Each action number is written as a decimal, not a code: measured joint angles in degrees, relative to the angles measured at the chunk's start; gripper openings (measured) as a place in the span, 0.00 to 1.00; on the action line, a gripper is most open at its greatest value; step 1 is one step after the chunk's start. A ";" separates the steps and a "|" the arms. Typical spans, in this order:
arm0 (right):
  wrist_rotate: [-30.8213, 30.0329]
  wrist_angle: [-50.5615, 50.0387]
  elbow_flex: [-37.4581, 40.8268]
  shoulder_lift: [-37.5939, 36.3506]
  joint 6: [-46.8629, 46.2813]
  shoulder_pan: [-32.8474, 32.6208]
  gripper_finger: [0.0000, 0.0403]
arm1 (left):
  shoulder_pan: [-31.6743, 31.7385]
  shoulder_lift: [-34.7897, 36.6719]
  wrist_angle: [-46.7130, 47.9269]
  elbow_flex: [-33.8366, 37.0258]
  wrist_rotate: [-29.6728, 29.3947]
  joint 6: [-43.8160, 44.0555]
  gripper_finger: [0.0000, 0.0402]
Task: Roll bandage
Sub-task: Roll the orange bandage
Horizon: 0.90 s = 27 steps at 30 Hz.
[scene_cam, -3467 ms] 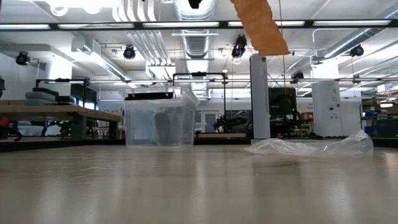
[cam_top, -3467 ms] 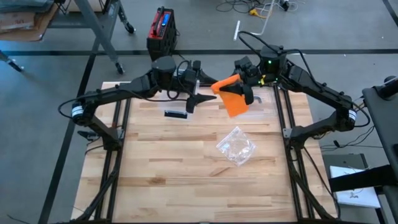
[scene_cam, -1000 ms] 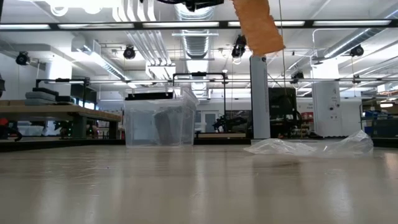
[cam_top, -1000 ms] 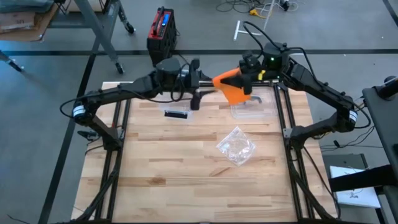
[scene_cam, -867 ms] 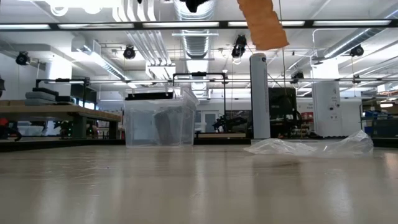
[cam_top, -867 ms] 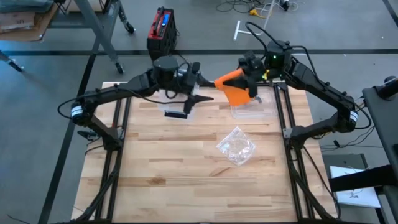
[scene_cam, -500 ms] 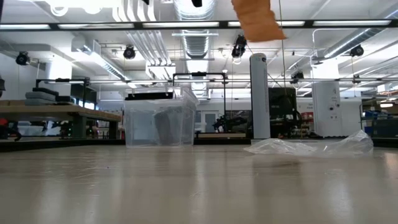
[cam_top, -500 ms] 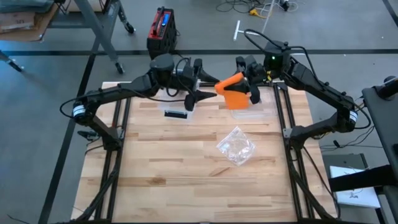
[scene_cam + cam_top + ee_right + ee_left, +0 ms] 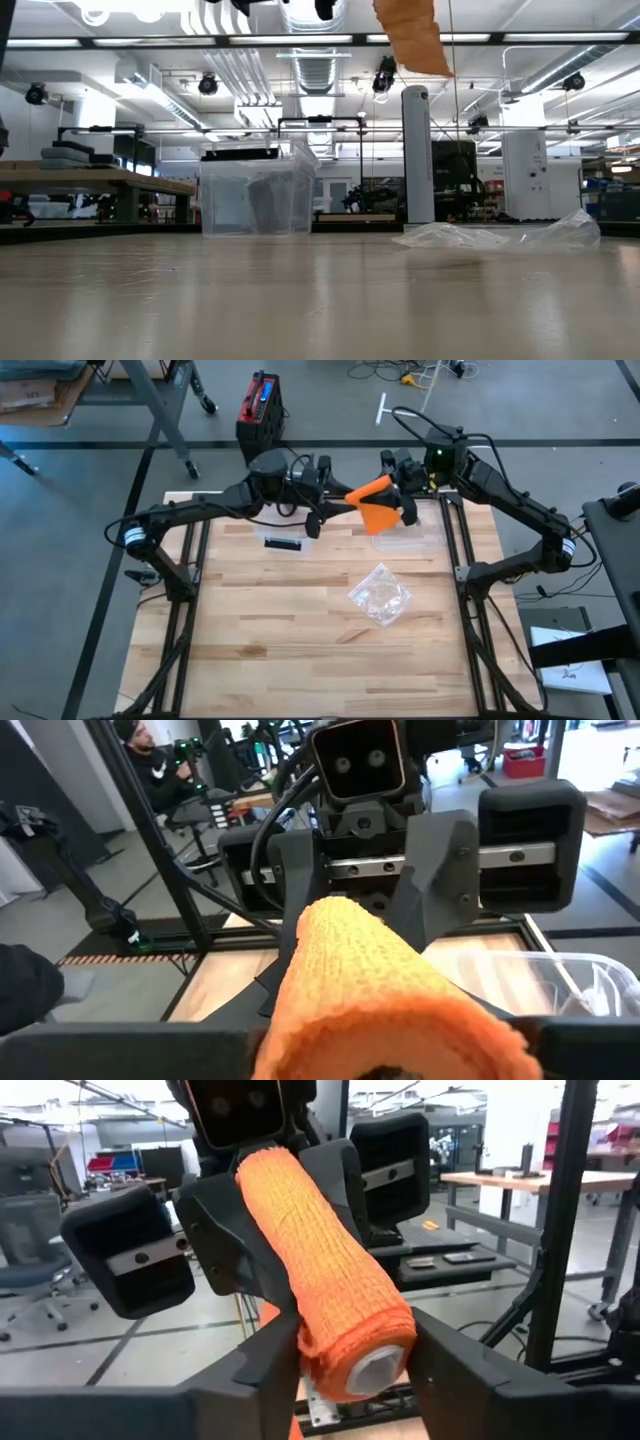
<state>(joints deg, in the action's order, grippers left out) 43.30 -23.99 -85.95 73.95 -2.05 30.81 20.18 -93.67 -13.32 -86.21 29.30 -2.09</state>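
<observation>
Orange ribbed knit makes up the bandage (image 9: 325,1295), wound into a thick roll around a pale hollow core that we see end-on in the left wrist view. A loose flap of the same cloth hangs down from the roll, showing in the low view as a tan strip high above the table (image 9: 300,630).

The roll sits well above the wood, held between both sets of fingers at the far side of the table. Our left gripper (image 9: 350,1355) has its fingers closed against one end of the roll, one finger on each side of the core. Our right gripper (image 9: 390,1040) has its fingers pressed on the opposite end, the roll filling the gap between them. The two grippers face each other, with the roll spanning from one to the other.

Below and beyond the right fingers lies a clear plastic tray (image 9: 405,538). Nearer the table's middle rests a crumpled clear wrapper (image 9: 380,594), and below the left fingers lies a small black bar (image 9: 283,542).
</observation>
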 joint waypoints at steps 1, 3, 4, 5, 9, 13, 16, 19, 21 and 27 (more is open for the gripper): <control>-0.01 0.07 0.00 0.00 -0.22 0.00 0.22 | 0.00 0.31 0.58 0.00 -0.19 -0.65 0.38; -0.11 0.50 0.00 0.00 -0.32 -0.02 0.22 | 0.00 0.79 1.22 0.00 -0.58 -2.12 0.35; -0.25 0.52 0.00 0.00 -0.38 -0.02 0.22 | -0.02 1.08 1.82 0.00 -1.39 -2.98 0.34; -0.36 0.48 0.00 0.00 -0.87 0.00 0.22 | -0.04 1.43 2.78 0.00 -2.60 -4.06 0.34; -2.20 0.46 0.00 0.08 -2.53 0.04 0.22 | -0.04 3.09 5.39 0.01 -6.23 -9.36 0.37; -2.79 0.73 -0.01 -0.07 -2.96 0.04 0.22 | 0.15 5.26 5.26 -0.15 -8.90 -12.29 0.46; -2.30 2.97 0.04 -0.07 -4.39 -0.07 0.22 | 0.27 5.86 4.74 -0.33 -9.29 -12.20 0.53; -1.89 3.45 0.07 -0.11 -4.10 -0.07 0.21 | 0.22 5.65 4.89 -0.33 -9.29 -10.70 0.59; -2.29 3.67 0.07 -0.04 -3.34 -0.04 0.21 | 0.24 5.08 4.32 -0.33 -8.68 -10.26 0.62; -2.47 5.45 0.07 -0.02 -2.59 -0.07 0.21 | 0.24 4.95 3.25 -0.32 -6.70 -6.81 0.66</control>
<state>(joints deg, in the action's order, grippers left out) 40.83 -18.54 -85.89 73.93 -4.64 30.74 20.42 -88.73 -10.07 -86.54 22.60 -8.90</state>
